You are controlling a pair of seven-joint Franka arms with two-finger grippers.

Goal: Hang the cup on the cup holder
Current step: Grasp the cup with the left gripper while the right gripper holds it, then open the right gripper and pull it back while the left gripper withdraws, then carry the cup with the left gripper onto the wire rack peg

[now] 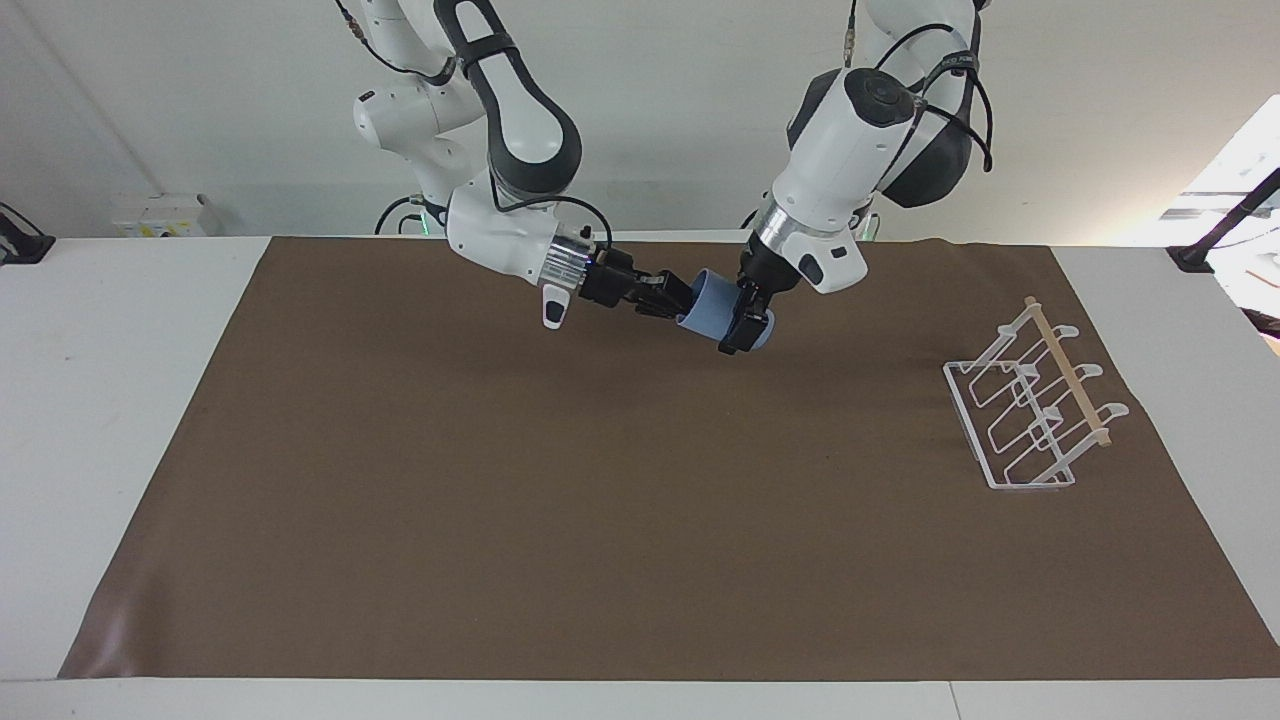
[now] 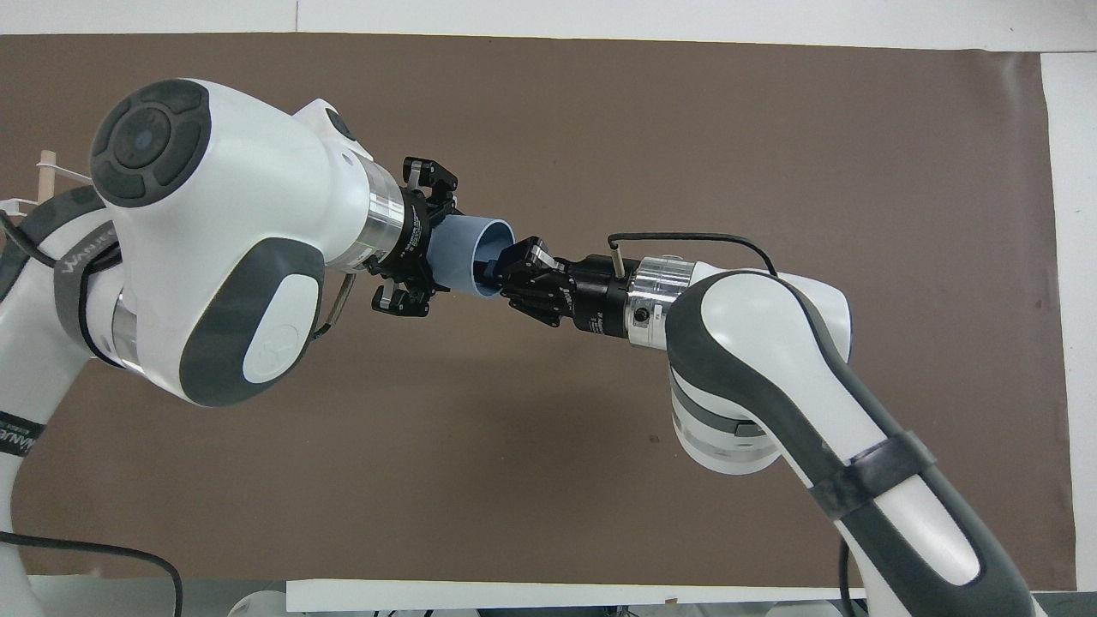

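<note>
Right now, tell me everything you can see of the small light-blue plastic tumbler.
The small light-blue plastic tumbler is smooth, matte, handleless and tapered toward its base. It lies tilted on its side in the air over the brown mat, touching no surface. The right gripper grips its open rim, one finger inside. The left gripper straddles its narrower base end, fingers on either side. The white wire rack stands apart, on the left arm's side.
</note>
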